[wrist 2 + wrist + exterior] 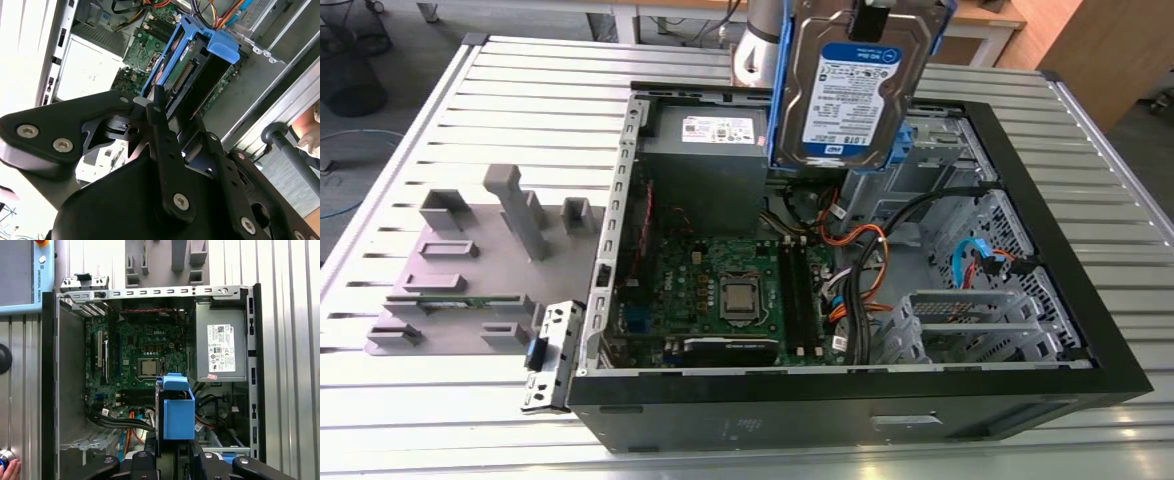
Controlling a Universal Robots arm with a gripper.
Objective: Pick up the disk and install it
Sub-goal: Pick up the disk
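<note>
Robotics lab, by the look: slotted aluminium table (1121, 200), opened PC case (854, 385), grey jigs (467, 250), teach pendant (20, 275).

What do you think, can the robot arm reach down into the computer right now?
Probably yes. The computer lies open on top, and the gripper holds the disk above it. Cables inside might crowd the way.

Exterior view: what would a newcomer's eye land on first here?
The disk, silver with blue rails, is held by the gripper above the open computer case. Below it, the green motherboard lies exposed, with the grey power supply at the exterior view's left of the disk.
</note>
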